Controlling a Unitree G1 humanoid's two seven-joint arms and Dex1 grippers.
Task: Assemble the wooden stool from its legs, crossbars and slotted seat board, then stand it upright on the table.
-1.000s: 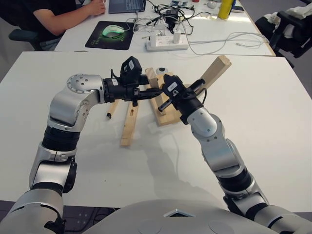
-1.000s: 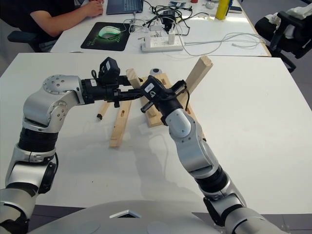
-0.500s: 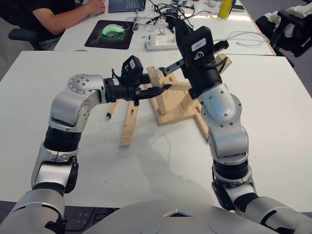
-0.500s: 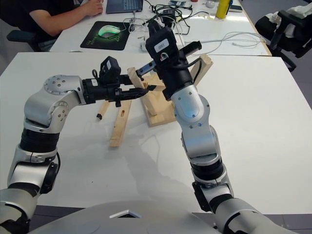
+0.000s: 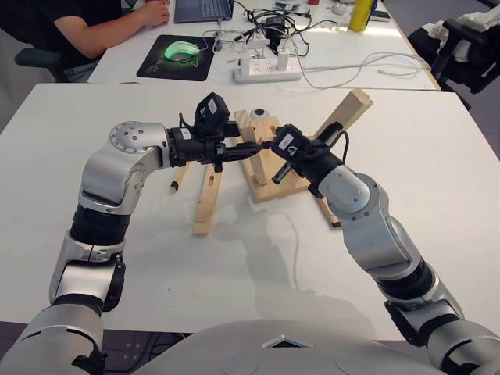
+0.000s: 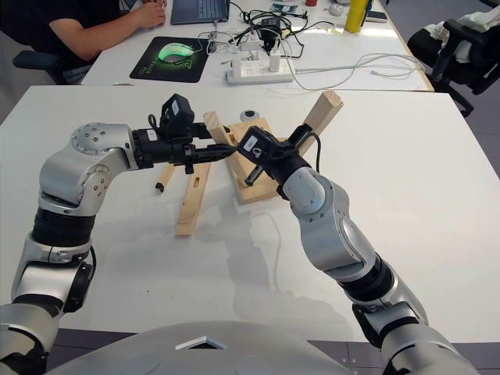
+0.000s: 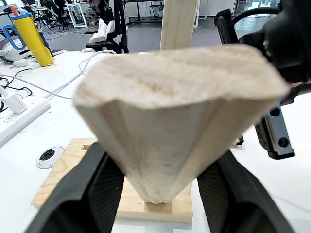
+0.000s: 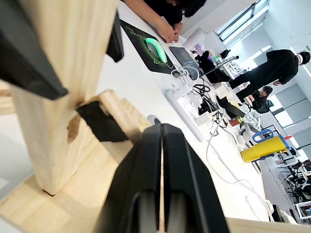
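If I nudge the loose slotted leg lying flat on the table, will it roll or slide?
Likely slides, not rolls: the slotted leg looks flat-faced and lies flat. Probably stiff, being solid wood. The thin rod beside it may roll.

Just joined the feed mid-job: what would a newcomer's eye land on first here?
The two grippers sit close together at mid-table above the slotted seat board. The left gripper clamps a wooden leg, and the shut right gripper is right beside it. On the board's right side, another leg slants upward.
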